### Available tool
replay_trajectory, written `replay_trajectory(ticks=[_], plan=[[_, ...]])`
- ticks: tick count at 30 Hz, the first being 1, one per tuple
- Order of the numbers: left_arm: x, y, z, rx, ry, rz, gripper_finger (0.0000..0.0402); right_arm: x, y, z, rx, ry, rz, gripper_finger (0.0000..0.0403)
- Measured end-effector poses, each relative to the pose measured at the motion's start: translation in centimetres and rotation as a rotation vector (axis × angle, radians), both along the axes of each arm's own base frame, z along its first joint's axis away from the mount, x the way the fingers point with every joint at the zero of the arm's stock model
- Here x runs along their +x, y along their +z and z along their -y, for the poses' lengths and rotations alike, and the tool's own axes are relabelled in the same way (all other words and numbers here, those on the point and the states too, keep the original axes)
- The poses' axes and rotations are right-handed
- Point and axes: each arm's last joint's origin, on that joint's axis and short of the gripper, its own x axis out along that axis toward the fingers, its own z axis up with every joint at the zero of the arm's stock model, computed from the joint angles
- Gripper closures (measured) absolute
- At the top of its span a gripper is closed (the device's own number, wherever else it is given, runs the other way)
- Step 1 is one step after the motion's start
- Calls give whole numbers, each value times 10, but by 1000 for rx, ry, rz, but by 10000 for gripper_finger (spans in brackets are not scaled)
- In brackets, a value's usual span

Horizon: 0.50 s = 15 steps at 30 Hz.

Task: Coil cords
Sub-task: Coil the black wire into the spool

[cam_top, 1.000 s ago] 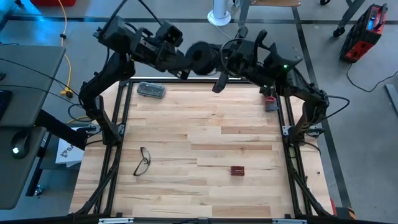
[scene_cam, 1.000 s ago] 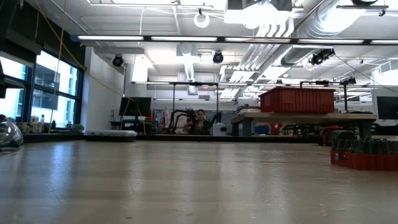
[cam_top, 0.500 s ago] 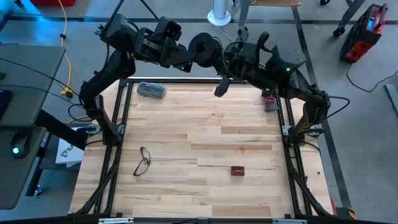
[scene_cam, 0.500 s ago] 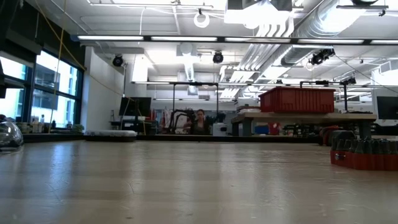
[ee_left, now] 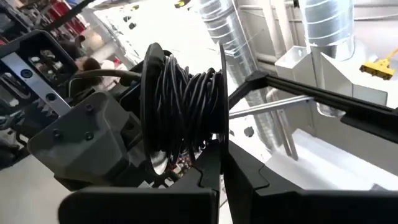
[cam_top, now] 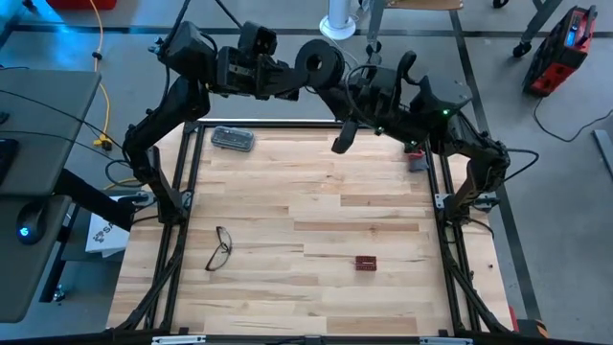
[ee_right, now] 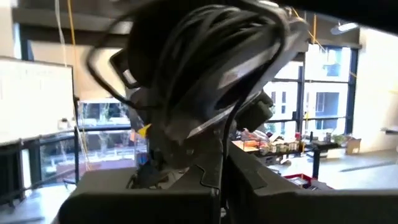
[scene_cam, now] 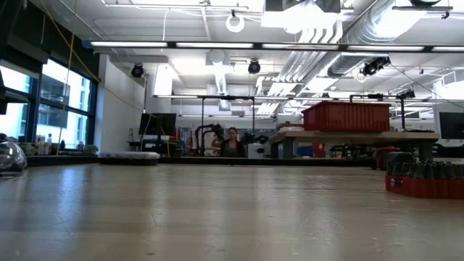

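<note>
On the table [cam_top: 316,206] near the front lie eyeglasses [cam_top: 220,247] and a small red block [cam_top: 366,263]. Above its far edge the left gripper [cam_top: 297,79] and right gripper [cam_top: 337,96] meet — right fingers clamped on a cord, left fingers on the reel [cam_top: 320,63] — cords [ee_left: 189,102] wound on it.

Bright overhead lighting, blurred right wrist view

Black reel [cam_top: 319,63] wound with thin dark cord [ee_left: 186,109], raised above table's far edge.
</note>
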Motion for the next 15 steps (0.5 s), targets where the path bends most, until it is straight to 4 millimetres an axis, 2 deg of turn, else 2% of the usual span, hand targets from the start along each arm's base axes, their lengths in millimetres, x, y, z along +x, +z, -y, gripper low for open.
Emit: replay_trajectory(ticks=[6,15], plan=[[13,-7,2,-9,-6,-11,399,0,0,0,14,-23,-3,403],[15,-8,16,-78,-121,-68,399,-9,4,-1,-29,-30,-16,403]])
